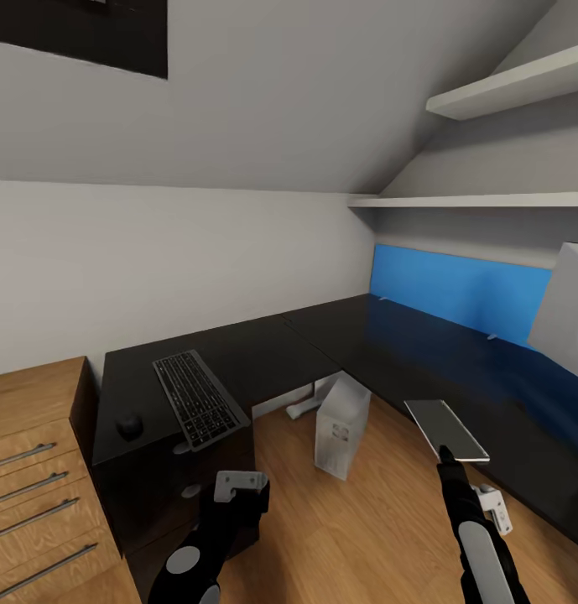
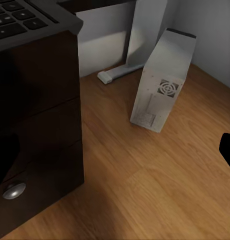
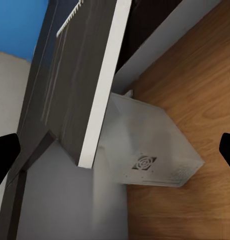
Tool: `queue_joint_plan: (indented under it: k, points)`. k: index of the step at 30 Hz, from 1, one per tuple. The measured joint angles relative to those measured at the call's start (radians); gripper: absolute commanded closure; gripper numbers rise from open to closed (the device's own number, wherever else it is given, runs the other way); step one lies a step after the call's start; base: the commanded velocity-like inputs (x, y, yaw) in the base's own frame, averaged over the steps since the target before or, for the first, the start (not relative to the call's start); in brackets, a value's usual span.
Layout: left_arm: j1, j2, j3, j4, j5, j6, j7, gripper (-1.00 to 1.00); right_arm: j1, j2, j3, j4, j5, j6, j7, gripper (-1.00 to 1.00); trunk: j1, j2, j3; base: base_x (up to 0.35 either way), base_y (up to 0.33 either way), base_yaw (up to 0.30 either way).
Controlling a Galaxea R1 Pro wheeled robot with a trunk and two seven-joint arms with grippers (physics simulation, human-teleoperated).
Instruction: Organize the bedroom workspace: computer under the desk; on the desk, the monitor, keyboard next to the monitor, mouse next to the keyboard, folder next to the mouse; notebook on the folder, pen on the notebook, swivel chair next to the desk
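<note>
Right gripper (image 1: 445, 454) open around the edge of the notebook (image 1: 445, 429), which lies at the desk (image 1: 389, 352) edge; left gripper (image 1: 238, 486), jaw state indiscernible, hangs below the keyboard (image 1: 198, 397); computer (image 1: 342, 424) on the floor between them.

Right end effector (image 1: 445, 451) raised, open; left low.
</note>
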Motion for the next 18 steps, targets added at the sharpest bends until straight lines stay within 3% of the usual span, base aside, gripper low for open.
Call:
queue_joint_plan:
  k: [11, 18]
  points:
    - [0.0, 0.0, 0.0, 0.0, 0.0, 0.0, 0.0, -1.0, 0.0, -0.02, -0.002, 0.0, -0.029, 0.0, 0.0, -1.0, 0.0, 0.0, 0.0, 0.008, 0.001, 0.0]
    - [0.0, 0.0, 0.0, 0.001, 0.0, 0.001, 0.0, -1.0, 0.0, -0.021, -0.003, 0.0, -0.036, 0.0, 0.0, -1.0, 0.0, 0.0, 0.0, 0.129, 0.052, 0.0]
